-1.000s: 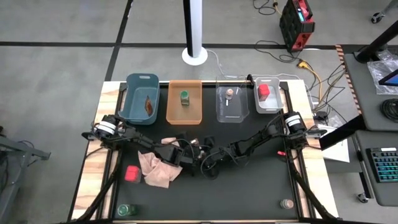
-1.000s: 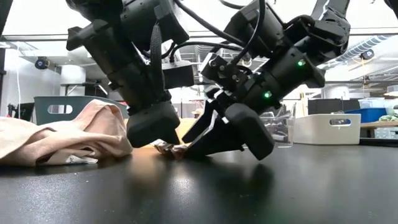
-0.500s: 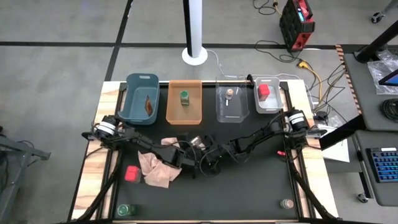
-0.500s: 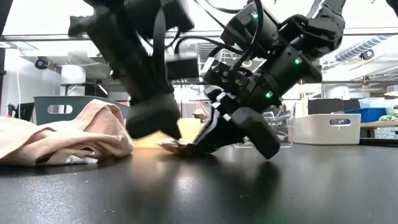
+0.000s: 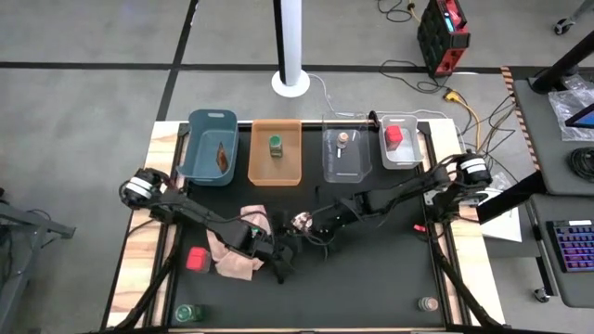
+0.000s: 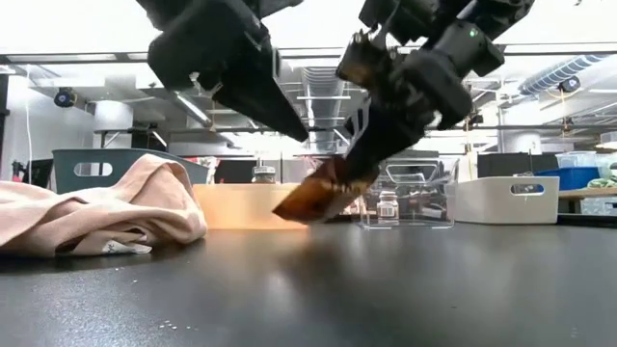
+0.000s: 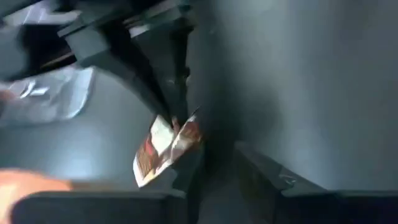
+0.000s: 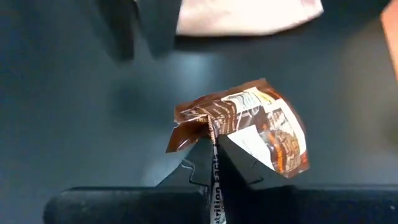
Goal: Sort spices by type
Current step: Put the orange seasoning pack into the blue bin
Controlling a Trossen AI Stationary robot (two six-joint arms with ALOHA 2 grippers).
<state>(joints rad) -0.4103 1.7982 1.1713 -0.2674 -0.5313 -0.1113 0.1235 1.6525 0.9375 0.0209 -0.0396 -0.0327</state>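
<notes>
A black table (image 5: 371, 269) seen from above holds two dark robot arms reaching toward its middle. The right gripper (image 5: 304, 223) is pinched tight on a crumpled orange-brown foil packet (image 5: 300, 221), holding it clear of the tabletop near the table's centre. In the level view the packet (image 6: 318, 193) hangs tilted from the right gripper (image 6: 337, 178), one corner pointing down, just above the dark surface. The right wrist view shows the two fingertips (image 8: 214, 155) pressed together on the packet's (image 8: 249, 127) creased edge.

The left gripper (image 5: 278, 264) sits just beside a pink cloth (image 5: 232, 252), nearer the front edge of the table than the packet, and holds nothing; whether its fingers are parted cannot be told from the pictures. In the level view the left arm is raised above the table, beside the bunched cloth (image 6: 96, 207).

Along the far edge stand four bins in a row. The blue bin (image 5: 197, 162) contains another orange-brown packet (image 5: 223, 154). The orange bin (image 5: 260, 167) contains a green-capped jar (image 5: 276, 146). The clear bin (image 5: 357, 167) contains a tiny tan-lidded jar (image 5: 343, 139). The white bin (image 5: 413, 158) contains a red box (image 5: 393, 136).

Still loose on the table are a red box (image 5: 196, 259) just beside the cloth, a green-capped jar (image 5: 186, 314) at the front left corner, and a tan-lidded jar (image 5: 428, 303) at the front right corner
</notes>
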